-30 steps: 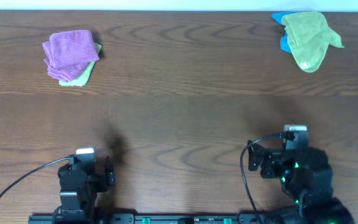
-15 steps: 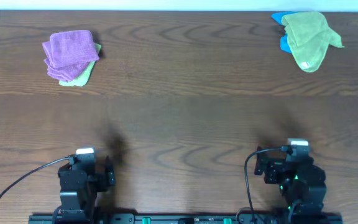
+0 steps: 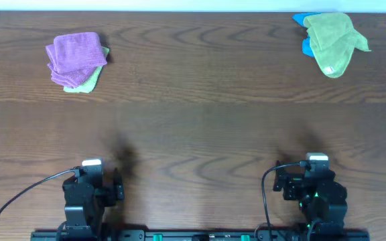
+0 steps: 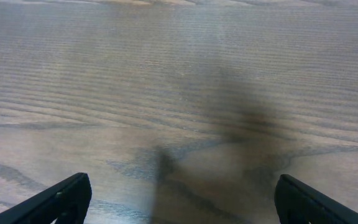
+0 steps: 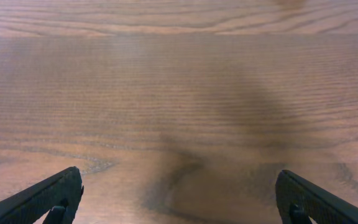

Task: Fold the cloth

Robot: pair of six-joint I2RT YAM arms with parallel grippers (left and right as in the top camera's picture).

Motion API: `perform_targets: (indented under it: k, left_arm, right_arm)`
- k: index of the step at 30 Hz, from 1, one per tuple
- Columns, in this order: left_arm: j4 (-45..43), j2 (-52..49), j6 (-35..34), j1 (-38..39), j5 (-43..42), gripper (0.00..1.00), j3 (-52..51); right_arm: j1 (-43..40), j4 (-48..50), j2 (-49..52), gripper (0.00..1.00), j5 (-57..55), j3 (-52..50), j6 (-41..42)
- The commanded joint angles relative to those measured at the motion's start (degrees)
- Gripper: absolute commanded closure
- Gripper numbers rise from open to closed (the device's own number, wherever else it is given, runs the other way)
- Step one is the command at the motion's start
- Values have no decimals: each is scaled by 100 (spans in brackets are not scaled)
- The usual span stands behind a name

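Observation:
A green cloth (image 3: 332,39) lies crumpled on a blue cloth (image 3: 305,21) at the far right corner of the wooden table (image 3: 200,120). A folded purple cloth (image 3: 76,53) rests on a folded light green cloth (image 3: 88,82) at the far left. My left gripper (image 3: 116,182) is open and empty at the near left edge; in the left wrist view (image 4: 179,196) it shows only bare wood between the fingers. My right gripper (image 3: 280,184) is open and empty at the near right edge, also over bare wood in the right wrist view (image 5: 179,196).
Black cables curve from both arm wrists toward the near edge (image 3: 19,197). Both cloth piles sit far from the grippers, near the table's back edge.
The right arm has drawn back toward the near edge and settled low at its base. The left arm and the cloths have not moved.

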State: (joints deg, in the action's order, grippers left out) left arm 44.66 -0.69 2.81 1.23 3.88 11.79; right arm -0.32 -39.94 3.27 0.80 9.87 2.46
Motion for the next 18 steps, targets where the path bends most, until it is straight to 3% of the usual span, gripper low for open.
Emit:
perform_targets:
  k: [1, 18]
  left_arm:
    - [162, 48, -46, -13, 101, 5, -155]
    - [162, 48, -46, -13, 101, 5, -155]
  right_arm:
    - [-35, -114, -83, 1, 70, -79, -83]
    - [-35, -133, -111, 1, 70, -76, -83]
